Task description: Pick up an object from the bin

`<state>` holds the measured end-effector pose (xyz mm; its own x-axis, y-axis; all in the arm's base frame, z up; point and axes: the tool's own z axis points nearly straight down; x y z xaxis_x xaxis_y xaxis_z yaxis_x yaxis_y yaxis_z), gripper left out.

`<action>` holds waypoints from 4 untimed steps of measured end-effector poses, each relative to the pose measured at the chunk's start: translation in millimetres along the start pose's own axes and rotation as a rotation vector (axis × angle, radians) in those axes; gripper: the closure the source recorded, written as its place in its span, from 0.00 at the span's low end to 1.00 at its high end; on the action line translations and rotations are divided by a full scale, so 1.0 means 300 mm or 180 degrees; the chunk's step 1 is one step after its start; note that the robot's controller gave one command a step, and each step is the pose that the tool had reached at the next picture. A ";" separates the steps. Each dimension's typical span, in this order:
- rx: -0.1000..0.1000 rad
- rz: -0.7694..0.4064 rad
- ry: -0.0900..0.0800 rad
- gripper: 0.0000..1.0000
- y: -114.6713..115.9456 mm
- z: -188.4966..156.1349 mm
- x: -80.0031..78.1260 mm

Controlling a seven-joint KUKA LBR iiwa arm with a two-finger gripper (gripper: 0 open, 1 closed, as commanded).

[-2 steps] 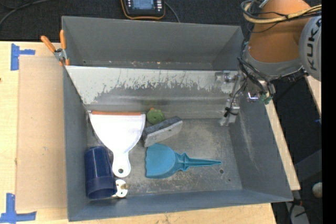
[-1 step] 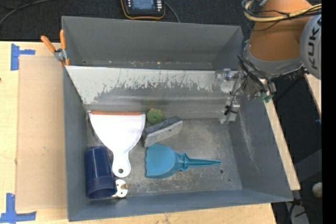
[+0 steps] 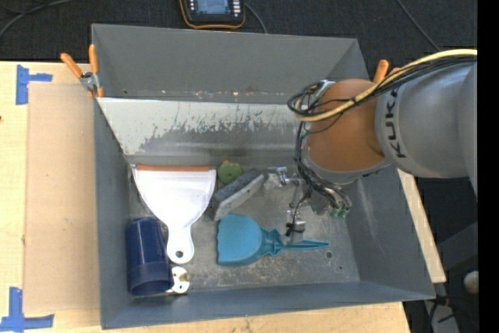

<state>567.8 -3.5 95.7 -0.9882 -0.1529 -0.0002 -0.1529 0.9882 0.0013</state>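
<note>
My gripper (image 3: 295,228) hangs low in the right half of the bin, its tip just above the thin handle of a teal scoop-like thing (image 3: 238,239). That thing lies flat on the bin floor with its broad end to the left and its pointed handle running right under the gripper. A grey oblong brush (image 3: 238,195) lies slanted to the gripper's upper left. Behind the brush sits a small green ball (image 3: 229,171). I see nothing held in the gripper.
A white dustpan (image 3: 175,199) with an orange edge lies at the left, handle toward the front. A dark blue cup (image 3: 148,255) lies on its side in the front left corner. The arm's orange cover and cables hang over the right wall.
</note>
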 end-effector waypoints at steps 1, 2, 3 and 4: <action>0.0018 -0.0538 -0.0049 0.00 0.080 -0.222 0.011; -0.0006 0.0613 0.0048 0.00 0.036 -0.005 0.173; 0.0009 -0.1111 -0.0027 0.00 0.309 0.085 0.101; -0.0006 0.0909 0.0031 1.00 0.188 0.082 0.153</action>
<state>513.8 45.2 71.1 -0.9912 0.1319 0.0100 0.1319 0.9913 0.0018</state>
